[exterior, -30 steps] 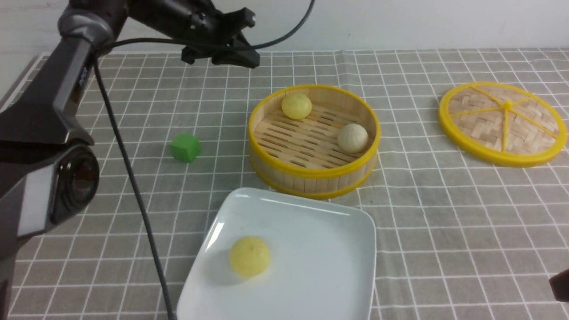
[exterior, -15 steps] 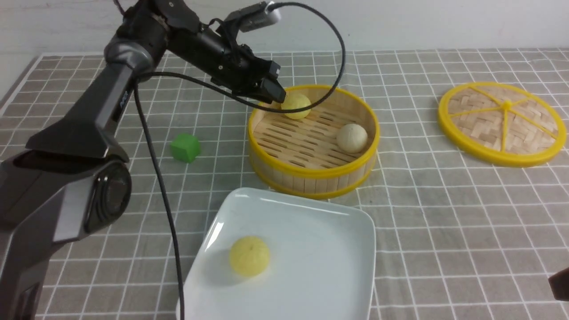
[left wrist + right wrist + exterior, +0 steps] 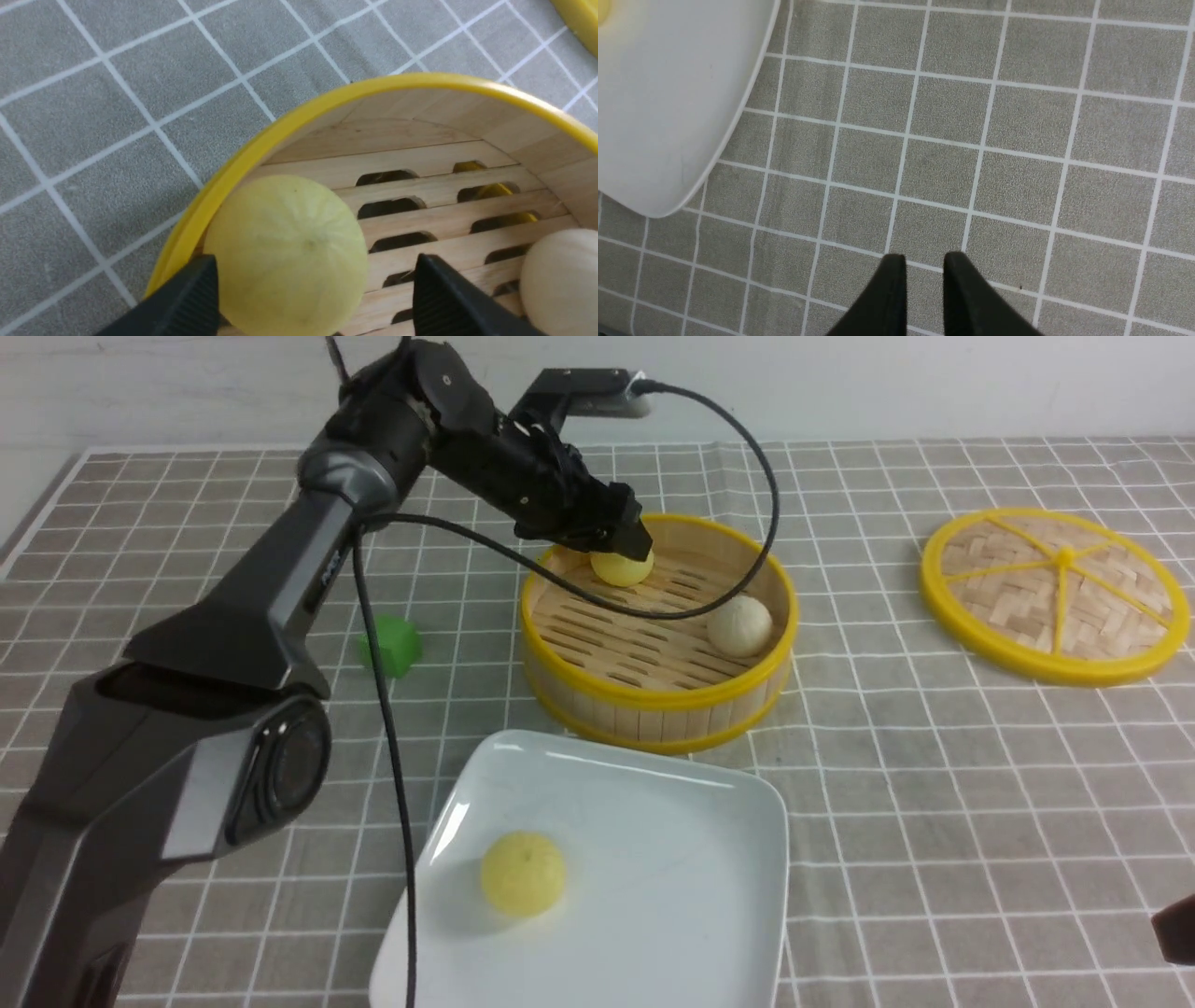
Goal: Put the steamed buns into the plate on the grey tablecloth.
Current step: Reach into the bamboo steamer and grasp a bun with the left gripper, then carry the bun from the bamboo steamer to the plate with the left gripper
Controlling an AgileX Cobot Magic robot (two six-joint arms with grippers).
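Note:
One pale yellow steamed bun (image 3: 523, 873) lies on the white square plate (image 3: 709, 803) at the front of the grey tablecloth (image 3: 934, 803). A second yellow bun (image 3: 621, 569) and an off-white bun (image 3: 739, 625) sit in the bamboo basket (image 3: 653, 695). My left gripper (image 3: 624, 539) is open, reaching into the basket with its jaws on either side of the yellow bun (image 3: 285, 247). In the left wrist view the gripper (image 3: 317, 270) has a gap on one side of the bun. My right gripper (image 3: 924, 261) is part open and empty, low over the cloth beside the plate's corner (image 3: 668, 116).
A green cube (image 3: 397, 644) sits left of the basket, partly behind the left arm's cable. The flat woven lid (image 3: 1055, 593) lies at the far right. The off-white bun (image 3: 560, 280) is close to one left finger. The basket's yellow rim (image 3: 261, 140) curves beside the other.
My left arm has swung right and down from above the table's back into the basket, and its open jaws now straddle the yellow bun. The buns, plate and right arm have not moved.

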